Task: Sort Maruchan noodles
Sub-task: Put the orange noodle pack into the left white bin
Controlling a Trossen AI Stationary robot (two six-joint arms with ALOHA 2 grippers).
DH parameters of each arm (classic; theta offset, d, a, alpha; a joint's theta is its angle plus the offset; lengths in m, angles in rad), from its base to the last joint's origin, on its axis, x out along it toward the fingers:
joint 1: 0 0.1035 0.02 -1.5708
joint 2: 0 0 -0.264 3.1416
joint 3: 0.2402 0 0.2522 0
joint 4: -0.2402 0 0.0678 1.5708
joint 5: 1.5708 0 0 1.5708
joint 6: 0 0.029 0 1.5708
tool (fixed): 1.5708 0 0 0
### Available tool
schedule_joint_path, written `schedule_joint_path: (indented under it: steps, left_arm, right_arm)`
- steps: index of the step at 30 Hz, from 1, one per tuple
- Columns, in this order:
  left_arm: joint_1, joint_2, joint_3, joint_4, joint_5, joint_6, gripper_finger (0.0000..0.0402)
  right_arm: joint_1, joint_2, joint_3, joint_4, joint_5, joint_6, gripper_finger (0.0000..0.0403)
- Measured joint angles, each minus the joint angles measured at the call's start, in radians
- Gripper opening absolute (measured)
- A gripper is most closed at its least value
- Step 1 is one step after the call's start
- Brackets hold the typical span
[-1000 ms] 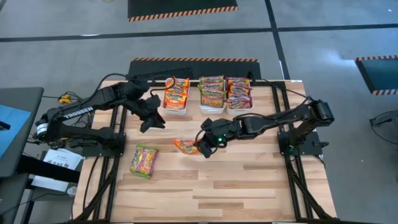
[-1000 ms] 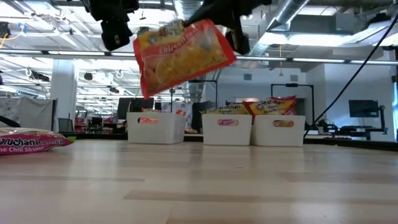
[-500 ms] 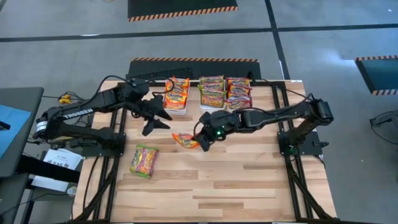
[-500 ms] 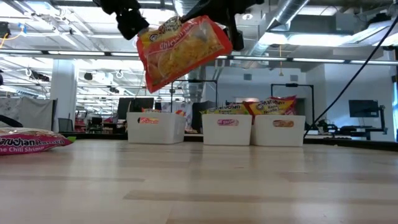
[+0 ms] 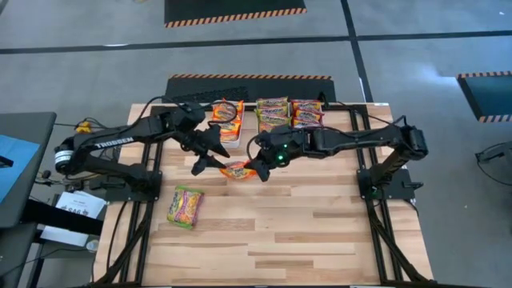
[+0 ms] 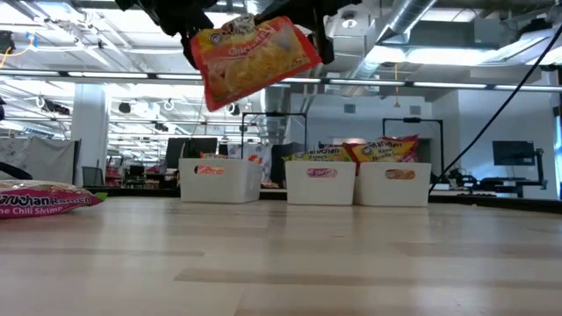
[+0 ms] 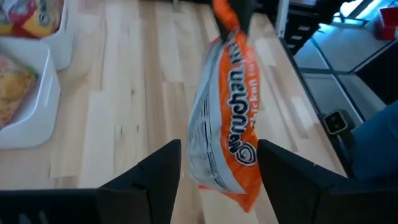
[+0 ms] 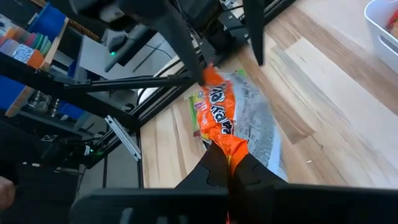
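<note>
An orange-and-yellow noodle packet (image 5: 236,170) is up in the air over the middle of the table, held by my right gripper (image 8: 230,163), which is shut on it. In the low view the packet (image 6: 250,57) hangs tilted. My left gripper (image 7: 219,149) is open, with one finger on each side of the packet's free end (image 7: 227,168); I see no touch. A pink-and-green packet (image 5: 185,206) lies flat on the near left of the table. More packets fill three white bins (image 5: 274,118) at the far edge. My right gripper pinches the packet by its orange end edge (image 8: 231,146) between the two fingers, coming from the table's right. The packet is lifted clear and sticks out from the fingers toward the left arm, on edge and tilted.
The three white bins (image 6: 320,182) stand in a row along the far edge, just behind both grippers. The pink-and-green packet (image 6: 44,200) lies near the left edge. Bare wood (image 5: 304,240) covers the near half of the table.
My right gripper has carried the orange packet toward the far edge and a little up, staying shut on it. My left gripper has moved right, toward the packet, and its open fingers now stand on either side of the packet's free end.
</note>
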Motion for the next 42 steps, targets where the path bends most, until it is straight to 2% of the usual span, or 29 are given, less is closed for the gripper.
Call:
schedule_joint_path:
  steps: [8, 20, 26, 30, 38, 42]
  left_arm:
    - [0.000, 0.043, 0.000, 0.012, 0.047, 0.037, 0.0197]
    - [0.000, 0.133, 0.000, 0.130, 0.054, -0.035, 0.0197]
    - [0.000, 0.141, 0.000, 0.136, 0.066, -0.037, 0.0192]
    - [0.000, 0.141, 0.000, 0.138, 0.081, -0.062, 0.0153]
    - [0.000, 0.141, 0.000, 0.142, 0.082, -0.083, 0.0026]
    - [0.000, 0.141, 0.000, 0.140, 0.082, -0.084, 0.0009]
  right_arm:
    - [-0.020, 0.000, 0.000, 0.000, -0.014, 0.003, 0.0005]
    - [-0.028, 0.006, 0.000, 0.016, -0.013, 0.011, 0.0004]
    - [-0.030, 0.006, 0.000, 0.013, -0.013, 0.010, 0.0004]
    - [-0.033, 0.006, 0.000, 0.013, -0.013, 0.011, 0.0005]
    - [-0.033, 0.007, 0.000, 0.011, -0.010, 0.006, 0.0025]
    - [-0.034, 0.007, 0.000, 0.011, -0.009, 0.006, 0.0064]
